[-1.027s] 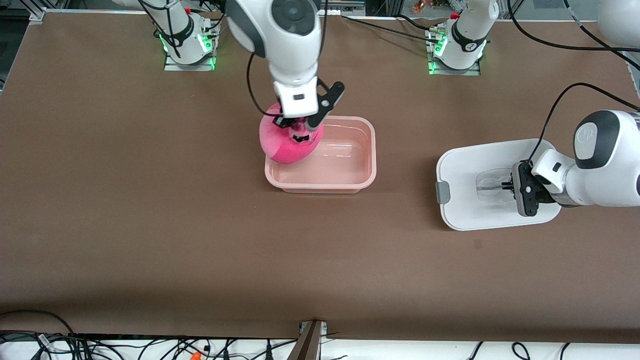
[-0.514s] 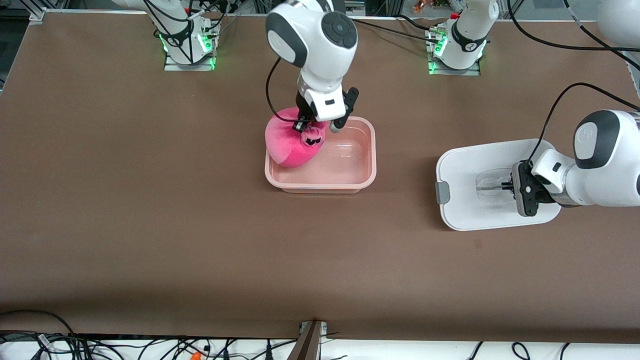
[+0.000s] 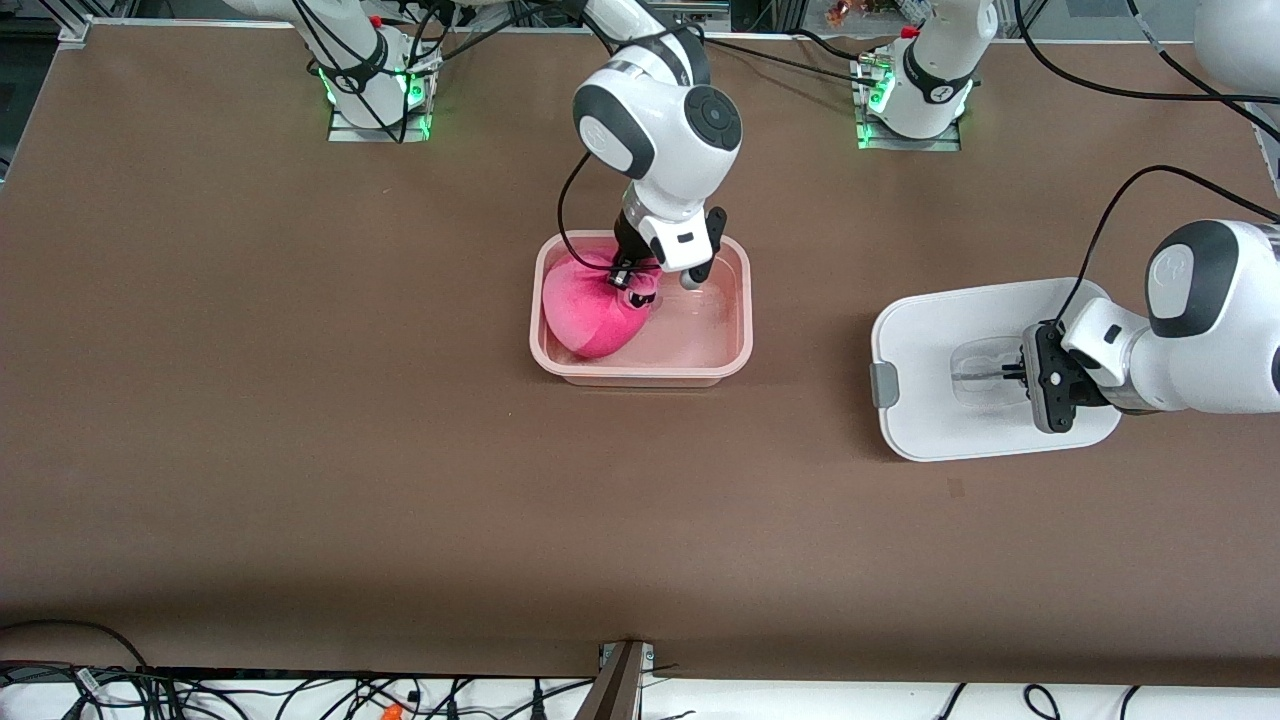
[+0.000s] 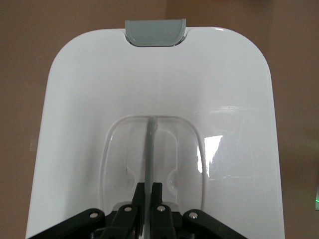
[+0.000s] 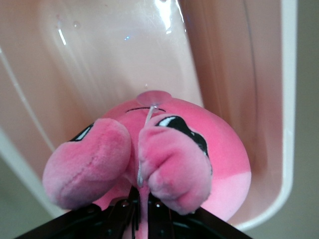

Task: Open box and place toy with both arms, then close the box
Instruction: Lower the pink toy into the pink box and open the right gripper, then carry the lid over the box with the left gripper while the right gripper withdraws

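The pale pink box [image 3: 738,330] stands open mid-table. The bright pink plush toy [image 3: 590,308] lies inside it, at the end toward the right arm. My right gripper [image 3: 627,280] is shut on the toy and reaches down into the box; in the right wrist view the toy [image 5: 164,154] fills the space at the gripper [image 5: 141,201], with the box wall [image 5: 259,99] beside it. The white lid [image 3: 935,345] is held up above the table toward the left arm's end. My left gripper [image 3: 1012,372] is shut on the lid's clear handle [image 4: 151,149], and the left wrist view shows a grey clip [image 4: 155,32].
The brown table [image 3: 300,400] spreads wide around the box and lid. Both arm bases [image 3: 375,80] stand along the table edge farthest from the front camera. Cables [image 3: 300,695] hang off the table edge nearest the front camera.
My right gripper has come down with the toy from above the box's rim into the box. The left gripper and the lid have not moved.
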Robot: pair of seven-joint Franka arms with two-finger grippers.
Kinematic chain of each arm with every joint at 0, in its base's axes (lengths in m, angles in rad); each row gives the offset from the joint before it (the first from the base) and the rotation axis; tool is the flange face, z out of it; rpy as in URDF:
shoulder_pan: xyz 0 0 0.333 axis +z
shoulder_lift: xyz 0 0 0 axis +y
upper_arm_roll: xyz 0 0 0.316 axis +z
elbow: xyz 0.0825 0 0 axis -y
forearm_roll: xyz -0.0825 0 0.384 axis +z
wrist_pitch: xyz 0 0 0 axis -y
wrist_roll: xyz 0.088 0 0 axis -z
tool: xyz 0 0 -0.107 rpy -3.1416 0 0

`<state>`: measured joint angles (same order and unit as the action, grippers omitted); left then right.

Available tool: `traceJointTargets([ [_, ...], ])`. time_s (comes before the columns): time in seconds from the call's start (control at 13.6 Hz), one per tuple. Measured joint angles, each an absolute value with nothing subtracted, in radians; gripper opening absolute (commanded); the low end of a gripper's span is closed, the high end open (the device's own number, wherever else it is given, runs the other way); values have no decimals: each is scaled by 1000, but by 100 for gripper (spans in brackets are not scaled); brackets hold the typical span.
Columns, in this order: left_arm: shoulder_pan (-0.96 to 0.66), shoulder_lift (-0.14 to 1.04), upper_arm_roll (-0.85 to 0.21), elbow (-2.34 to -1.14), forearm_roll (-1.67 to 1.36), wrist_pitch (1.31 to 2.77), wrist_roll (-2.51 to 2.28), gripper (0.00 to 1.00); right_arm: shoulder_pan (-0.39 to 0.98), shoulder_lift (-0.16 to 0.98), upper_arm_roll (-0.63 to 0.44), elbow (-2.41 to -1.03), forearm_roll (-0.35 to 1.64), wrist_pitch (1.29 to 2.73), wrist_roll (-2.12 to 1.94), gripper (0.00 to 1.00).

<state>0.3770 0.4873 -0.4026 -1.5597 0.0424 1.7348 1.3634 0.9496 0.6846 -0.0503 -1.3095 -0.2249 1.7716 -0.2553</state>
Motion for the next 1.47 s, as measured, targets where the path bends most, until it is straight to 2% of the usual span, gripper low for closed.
traceJointTargets([
  [0.07, 377, 487, -403, -1560, 42, 1735, 1363, 0, 950, 703, -52, -1310, -225, 1798, -243, 54],
  [0.15, 377, 488, -403, -1560, 42, 1735, 1363, 0, 950, 720, -52, -1310, -225, 1824, -235, 100],
  [0.66, 377, 490, -405, -1560, 42, 1735, 1363, 0, 970, 738, -53, -1305, -225, 2004, -77, 100],
  [1.03, 376, 490, -409, -1554, 42, 1735, 1363, 0, 971, 708, -70, -1265, -224, 2005, -43, 100],
  [1.32, 373, 486, -480, -1496, 42, 1708, 1364, 0, 954, 577, -228, -1253, -191, 1971, -35, 100],
  [1.47, 372, 479, -554, -1474, 42, 1701, 1363, 0, 932, 487, -321, -1263, -84, 1914, -37, 100],
])
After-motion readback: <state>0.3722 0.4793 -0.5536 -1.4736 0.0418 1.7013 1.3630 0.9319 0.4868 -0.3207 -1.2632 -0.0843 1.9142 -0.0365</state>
